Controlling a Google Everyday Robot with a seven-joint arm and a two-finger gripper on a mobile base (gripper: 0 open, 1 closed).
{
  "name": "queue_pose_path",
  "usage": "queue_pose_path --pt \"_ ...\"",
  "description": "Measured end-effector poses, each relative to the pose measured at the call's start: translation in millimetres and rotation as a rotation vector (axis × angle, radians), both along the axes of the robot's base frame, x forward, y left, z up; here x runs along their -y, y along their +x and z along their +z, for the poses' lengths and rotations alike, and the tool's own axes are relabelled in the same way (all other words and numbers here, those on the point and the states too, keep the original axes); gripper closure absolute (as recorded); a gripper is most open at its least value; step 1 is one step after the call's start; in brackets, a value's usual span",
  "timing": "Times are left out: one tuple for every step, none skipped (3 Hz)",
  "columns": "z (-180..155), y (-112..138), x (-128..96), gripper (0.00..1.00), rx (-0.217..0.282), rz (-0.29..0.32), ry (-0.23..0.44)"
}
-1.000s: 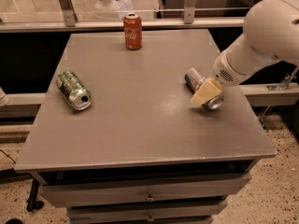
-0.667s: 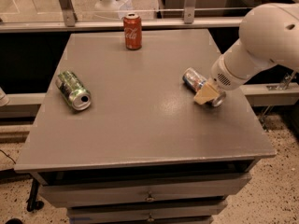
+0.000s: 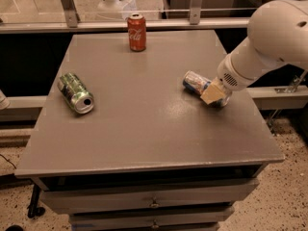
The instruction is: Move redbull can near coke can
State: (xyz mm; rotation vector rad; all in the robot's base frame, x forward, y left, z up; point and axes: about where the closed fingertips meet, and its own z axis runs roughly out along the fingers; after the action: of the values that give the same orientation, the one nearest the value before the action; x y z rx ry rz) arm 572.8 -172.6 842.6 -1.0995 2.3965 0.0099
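The redbull can [image 3: 196,82] lies on its side on the right part of the grey table [image 3: 144,129], blue and silver, with its near end hidden behind my gripper. My gripper [image 3: 214,93] is down at the can's right end, low over the table, on the end of the white arm [image 3: 269,37] that comes in from the upper right. The coke can [image 3: 137,32] stands upright near the table's far edge, well to the left of and beyond the redbull can.
A green-and-silver can [image 3: 75,93] lies on its side on the left part of the table. A rail with metal posts [image 3: 195,4] runs behind the far edge. Drawers [image 3: 154,203] sit below the table's front edge.
My gripper has stayed almost still at the redbull can. The can looks nudged a little to the left. The other cans have not moved.
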Motion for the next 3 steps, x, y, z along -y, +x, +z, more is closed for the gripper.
queue_pose_path --pt "12 4 -1 1.0 0.022 0.007 0.011" --pt "35 14 6 1.0 0.069 0.005 0.001" --pt "35 14 6 1.0 0.069 0.005 0.001"
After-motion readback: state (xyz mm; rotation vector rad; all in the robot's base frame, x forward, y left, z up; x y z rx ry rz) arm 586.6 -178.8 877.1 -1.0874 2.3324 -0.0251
